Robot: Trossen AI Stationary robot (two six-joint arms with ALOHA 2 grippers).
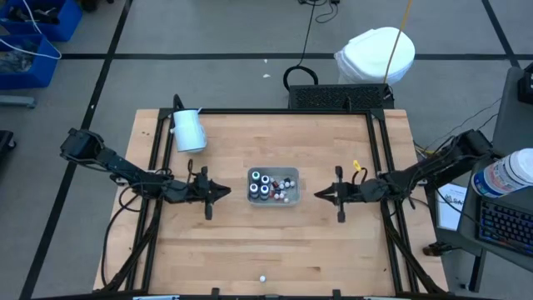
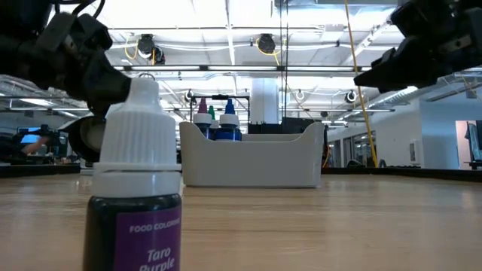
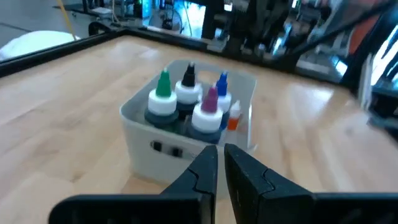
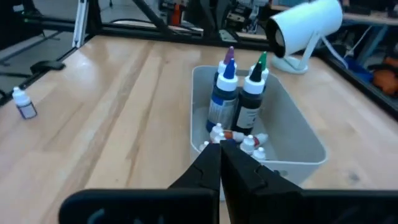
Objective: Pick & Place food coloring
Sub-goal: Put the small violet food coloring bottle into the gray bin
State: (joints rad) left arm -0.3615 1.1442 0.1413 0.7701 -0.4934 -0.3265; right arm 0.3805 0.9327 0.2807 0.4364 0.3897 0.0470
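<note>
A pale grey tray [image 1: 267, 203] sits at the table's middle. In it stand several dark food coloring bottles [image 3: 186, 106] with coloured tips, and tiny white ones, some red [image 4: 245, 142], lie beside them. One more tiny bottle [image 1: 261, 279] with a purple label [image 2: 135, 218] stands upright near the table's front edge. My left gripper [image 1: 226, 192] hovers just left of the tray, shut and pointing at it. My right gripper [image 1: 317, 195] hovers right of the tray, shut [image 4: 221, 152] and facing it. Neither holds anything.
A large white cylinder [image 1: 188, 129] sits tilted on a stand at the far left of the table, also seen beyond the tray [image 4: 305, 25]. Black frame rails [image 1: 151, 192] run along the table's left, right and far edges. Bare wood lies between the tray and the front edge.
</note>
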